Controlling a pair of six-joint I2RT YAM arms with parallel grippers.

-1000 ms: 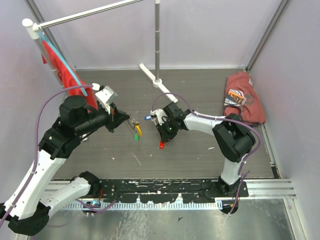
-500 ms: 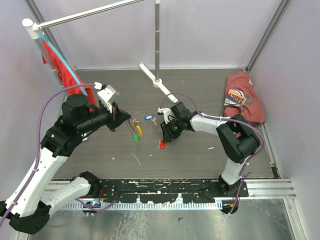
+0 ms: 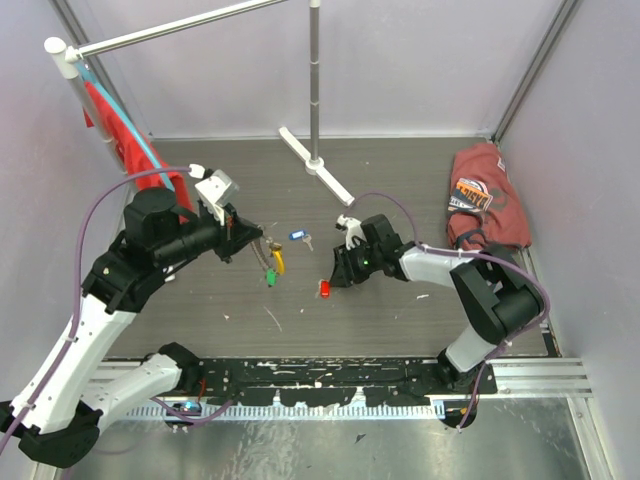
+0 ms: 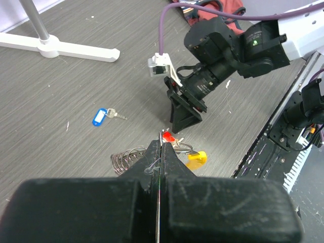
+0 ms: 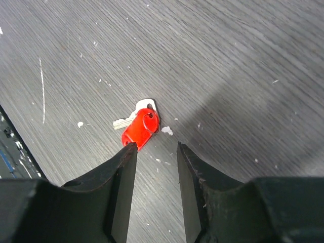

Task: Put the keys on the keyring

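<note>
Top external view showed the left gripper pressed shut on the keyring, whose yellow tag and green tag trailed toward the table's middle. The blue key lay just beyond the ring, with bare boards on every side of it. The red key lay flat just ahead of the right gripper – near the fingertips, not between them. In the right wrist view those fingers stood narrowly apart, and the red head touched nothing but the table. Open floor ran from both keys toward the near edge. The stand's white foot sat well behind. A crumpled red shirt filled the far right corner.

The table was dark grey wood-grain flecked with white scuffs – pale lilac walls closed it on three sides.
</note>
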